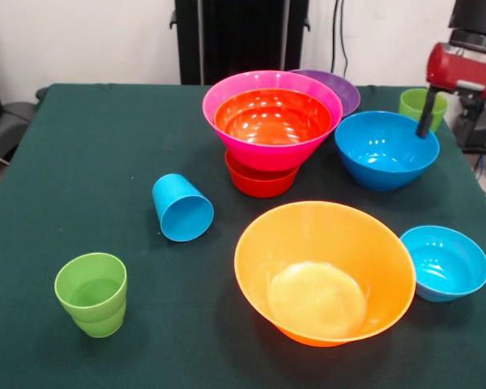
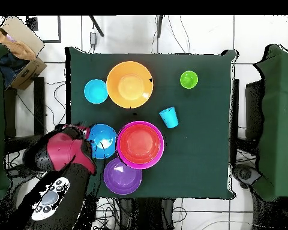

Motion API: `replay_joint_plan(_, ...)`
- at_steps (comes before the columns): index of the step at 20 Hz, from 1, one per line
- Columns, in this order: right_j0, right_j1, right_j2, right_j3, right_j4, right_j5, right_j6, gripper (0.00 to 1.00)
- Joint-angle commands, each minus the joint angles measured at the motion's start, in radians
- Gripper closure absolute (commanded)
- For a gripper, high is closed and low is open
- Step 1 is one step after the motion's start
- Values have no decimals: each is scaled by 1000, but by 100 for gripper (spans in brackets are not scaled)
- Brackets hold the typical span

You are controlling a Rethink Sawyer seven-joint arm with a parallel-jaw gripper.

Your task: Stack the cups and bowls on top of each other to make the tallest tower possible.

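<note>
You have a dark green cloth-covered table [image 1: 89,154] before a white wall [image 1: 81,40]; white tiled floor [image 2: 194,36] surrounds it, cardboard box [image 2: 20,45] far left

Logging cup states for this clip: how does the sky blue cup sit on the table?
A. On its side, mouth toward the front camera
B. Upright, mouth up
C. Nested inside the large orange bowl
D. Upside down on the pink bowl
A: the sky blue cup lies on its side on the green table, its open mouth showing as a round face, apart from the large orange bowl.
</note>
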Motion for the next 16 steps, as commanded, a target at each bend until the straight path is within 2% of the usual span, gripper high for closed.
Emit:
replay_joint_plan(1,-28,73,6,-103,-56,78,54,0)
replay_joint_plan(6,-22,98,-1,-107,-73,44,46,0)
replay_joint_plan(11,-40,85,36,-89,-88,10,32,0)
replay_joint_plan(16,-24,90,29,-97,-92,13,46,0)
